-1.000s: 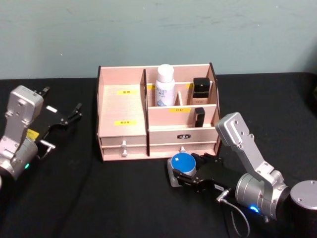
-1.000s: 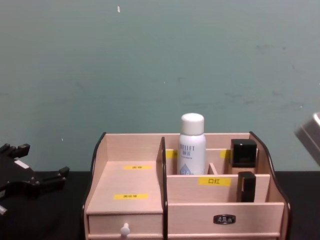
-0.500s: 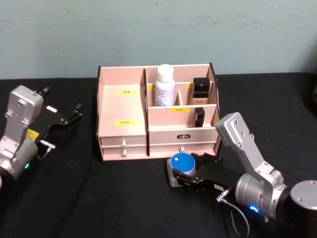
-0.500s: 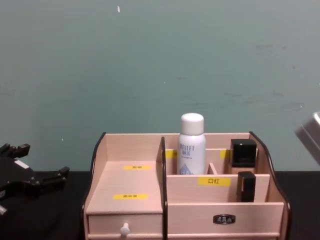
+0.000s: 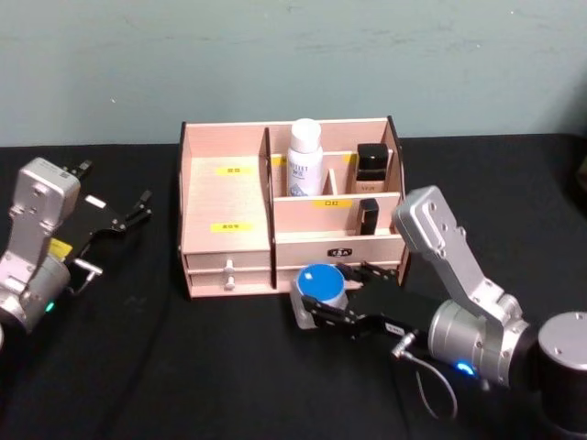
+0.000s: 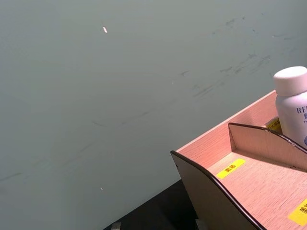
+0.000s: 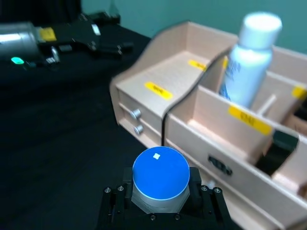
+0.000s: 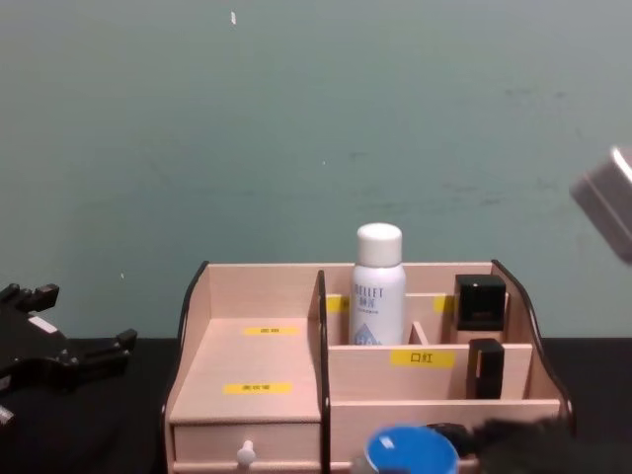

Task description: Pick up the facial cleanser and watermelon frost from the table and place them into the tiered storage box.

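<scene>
The watermelon frost (image 5: 321, 283), a small clear jar with a round blue lid, is held off the table just in front of the tiered storage box (image 5: 227, 197). My right gripper (image 5: 317, 306) is shut on the jar's body; the wrist view shows the jar (image 7: 160, 173) between both fingers, and its lid (image 8: 410, 454) rises before the box front (image 8: 262, 355). The facial cleanser (image 5: 305, 158), a white bottle with a blue label, stands upright in a rear compartment (image 8: 379, 286). My left gripper (image 5: 138, 209) rests open at the far left, apart from the box.
A black square bottle (image 5: 371, 160) and a black lipstick tube (image 5: 369, 217) occupy the box's right compartments. The wide left tray (image 7: 163, 76) with yellow labels holds nothing. Two white drawer knobs (image 5: 228, 273) face front. Black tabletop (image 5: 183, 367) surrounds the box.
My right gripper has lifted the blue-lidded jar and carried it left and toward the box front; the jar now shows in the chest view. The left arm has not moved.
</scene>
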Robot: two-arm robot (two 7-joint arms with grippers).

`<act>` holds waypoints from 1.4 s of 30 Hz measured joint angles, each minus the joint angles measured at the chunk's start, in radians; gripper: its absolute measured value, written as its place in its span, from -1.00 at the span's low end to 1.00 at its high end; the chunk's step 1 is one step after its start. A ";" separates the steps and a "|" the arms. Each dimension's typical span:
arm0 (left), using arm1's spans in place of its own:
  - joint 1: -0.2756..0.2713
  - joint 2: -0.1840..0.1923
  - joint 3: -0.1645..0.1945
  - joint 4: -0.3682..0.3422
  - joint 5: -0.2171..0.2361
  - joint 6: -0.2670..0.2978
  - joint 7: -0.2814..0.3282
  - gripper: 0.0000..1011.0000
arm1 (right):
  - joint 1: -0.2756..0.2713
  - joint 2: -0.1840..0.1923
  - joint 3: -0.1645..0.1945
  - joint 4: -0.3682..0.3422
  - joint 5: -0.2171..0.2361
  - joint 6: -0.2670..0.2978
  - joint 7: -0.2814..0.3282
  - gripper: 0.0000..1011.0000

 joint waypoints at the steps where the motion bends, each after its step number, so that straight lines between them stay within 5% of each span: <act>1: 0.000 0.000 0.000 0.000 0.000 0.000 0.000 0.98 | 0.011 -0.001 -0.005 -0.008 0.001 0.002 0.005 0.39; 12: 0.000 0.000 0.000 0.000 0.000 0.000 0.000 0.98 | 0.132 -0.046 -0.067 -0.010 0.010 0.008 0.035 0.39; 21: 0.000 0.000 0.000 0.000 0.000 0.000 0.000 0.98 | 0.236 -0.111 -0.112 0.069 0.012 0.001 0.033 0.39; 42: 0.000 0.000 0.000 0.000 0.000 0.000 0.000 0.98 | 0.350 -0.188 -0.132 0.240 0.003 -0.025 0.007 0.39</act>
